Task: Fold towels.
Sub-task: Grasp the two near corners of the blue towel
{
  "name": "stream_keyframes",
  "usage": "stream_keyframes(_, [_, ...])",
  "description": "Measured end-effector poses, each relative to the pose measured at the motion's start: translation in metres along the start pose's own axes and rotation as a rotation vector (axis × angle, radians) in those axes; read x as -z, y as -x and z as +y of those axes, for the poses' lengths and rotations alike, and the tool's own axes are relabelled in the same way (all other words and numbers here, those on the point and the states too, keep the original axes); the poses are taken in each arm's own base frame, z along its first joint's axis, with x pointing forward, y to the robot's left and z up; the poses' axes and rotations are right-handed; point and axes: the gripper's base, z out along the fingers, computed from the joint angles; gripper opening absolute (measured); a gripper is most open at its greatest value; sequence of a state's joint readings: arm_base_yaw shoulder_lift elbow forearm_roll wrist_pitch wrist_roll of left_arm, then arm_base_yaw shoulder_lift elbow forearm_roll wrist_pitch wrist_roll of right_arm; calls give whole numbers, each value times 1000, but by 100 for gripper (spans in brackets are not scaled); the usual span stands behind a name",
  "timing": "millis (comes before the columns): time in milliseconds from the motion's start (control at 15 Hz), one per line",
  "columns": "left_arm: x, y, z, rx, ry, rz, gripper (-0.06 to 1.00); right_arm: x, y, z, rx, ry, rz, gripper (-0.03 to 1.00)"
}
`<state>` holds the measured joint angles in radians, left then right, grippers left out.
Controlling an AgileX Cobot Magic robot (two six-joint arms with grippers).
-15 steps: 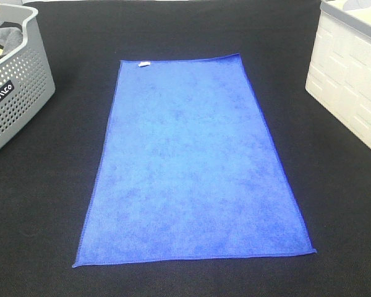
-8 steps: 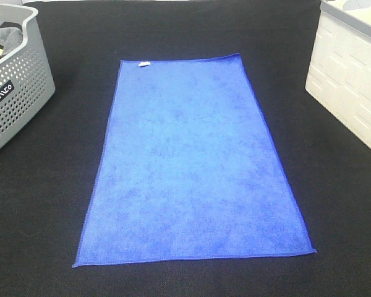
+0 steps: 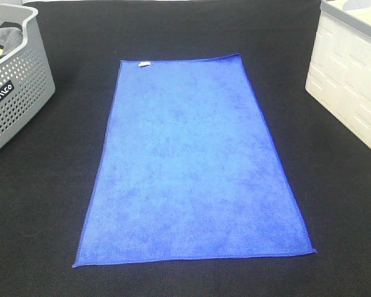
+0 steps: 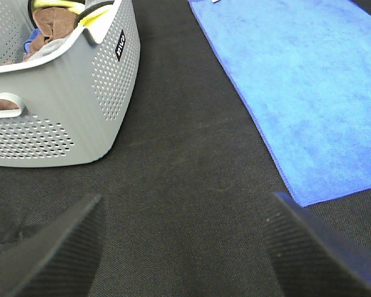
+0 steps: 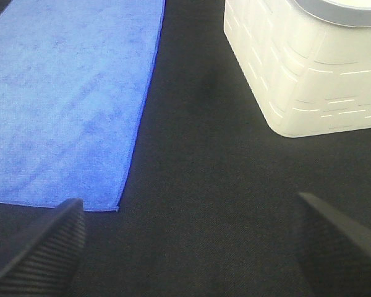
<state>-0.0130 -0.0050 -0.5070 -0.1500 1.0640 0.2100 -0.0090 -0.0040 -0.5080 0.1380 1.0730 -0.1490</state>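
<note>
A royal-blue towel (image 3: 191, 161) lies spread flat on the black table, long side running away from me, with a small white tag (image 3: 144, 64) at its far left corner. It also shows in the left wrist view (image 4: 309, 86) and the right wrist view (image 5: 68, 99). Neither gripper shows in the exterior high view. My left gripper (image 4: 185, 247) is open and empty over bare table, left of the towel's near left corner. My right gripper (image 5: 191, 247) is open and empty over bare table, right of the towel's near right corner.
A perforated grey basket (image 3: 15, 99) with cloths inside stands at the left edge; it shows in the left wrist view (image 4: 62, 105) too. A cream-white bin (image 3: 352, 86) stands at the right edge, also in the right wrist view (image 5: 309, 68).
</note>
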Motion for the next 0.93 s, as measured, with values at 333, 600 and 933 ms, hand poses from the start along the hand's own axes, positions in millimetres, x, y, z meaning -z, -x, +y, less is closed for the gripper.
stream_keyframes(333, [0,0,0,0,0,0,69,0,0,0,0,0,0,85])
stream_keyframes(600, [0,0,0,0,0,0,69,0,0,0,0,0,0,85])
stream_keyframes(933, [0,0,0,0,0,0,69,0,0,0,0,0,0,85])
